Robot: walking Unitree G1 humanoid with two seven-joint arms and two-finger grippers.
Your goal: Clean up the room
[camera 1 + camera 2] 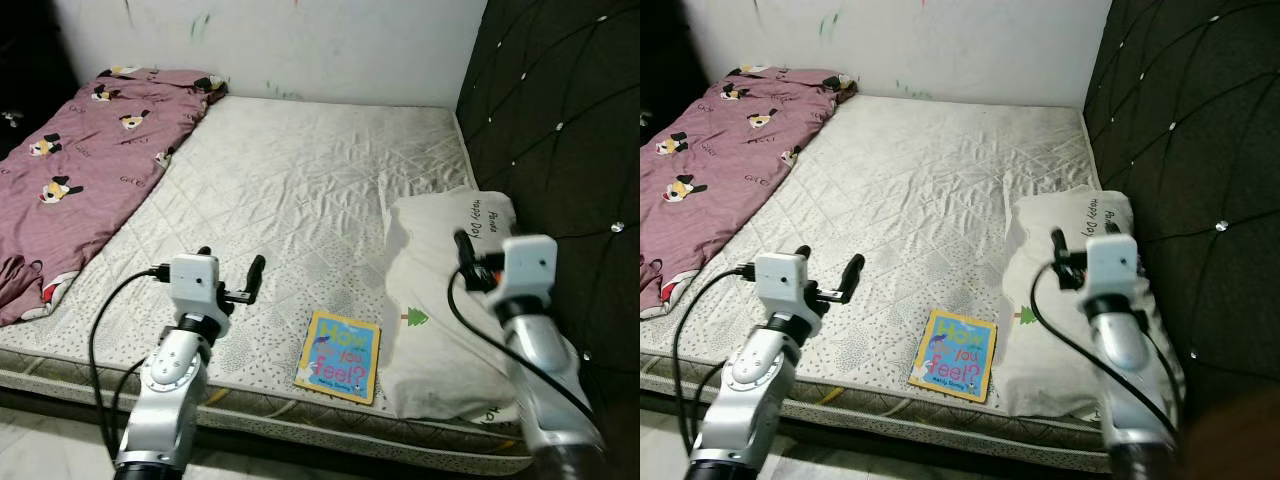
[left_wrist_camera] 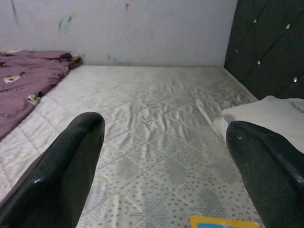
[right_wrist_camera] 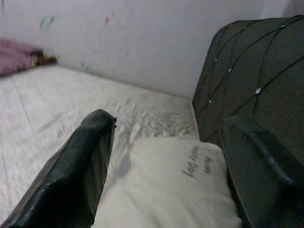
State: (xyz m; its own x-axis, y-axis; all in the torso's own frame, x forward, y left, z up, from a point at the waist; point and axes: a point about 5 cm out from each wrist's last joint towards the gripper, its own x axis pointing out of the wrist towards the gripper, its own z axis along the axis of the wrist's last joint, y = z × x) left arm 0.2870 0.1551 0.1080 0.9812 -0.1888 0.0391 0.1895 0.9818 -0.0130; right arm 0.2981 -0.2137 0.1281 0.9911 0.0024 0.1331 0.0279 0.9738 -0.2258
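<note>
Book (image 1: 339, 356) lies flat on the mattress (image 1: 300, 190), near its front edge, just beside the pillow (image 1: 445, 300) on the side away from the headboard (image 1: 560, 130). Likely light, thin and stiff-covered, probably a bit slick; lying flat it gives no lip from above, so best bet is a pinch on the edge nearest the mattress front, or slide it off that edge first. Soft quilted mattress may sink under the fingers. Book looks: yellow border, blue cover, colourful lettering, slightly skewed to the mattress edge, closed. Pillow is white, soft and floppy with dark handwriting-style print and a small green tree mark; it sits against the headboard, grab a corner or bunch the fabric. Maroon blanket (image 1: 80, 150) with cartoon print is crumpled at the far side of the mattress from the pillow, limp, will drape. Left gripper (image 1: 232, 275) hovers over the mattress, on the far side of the book from the pillow, fingers spread wide, nothing held. Right gripper (image 3: 164, 161) hangs above the pillow, also wide open and empty.
</note>
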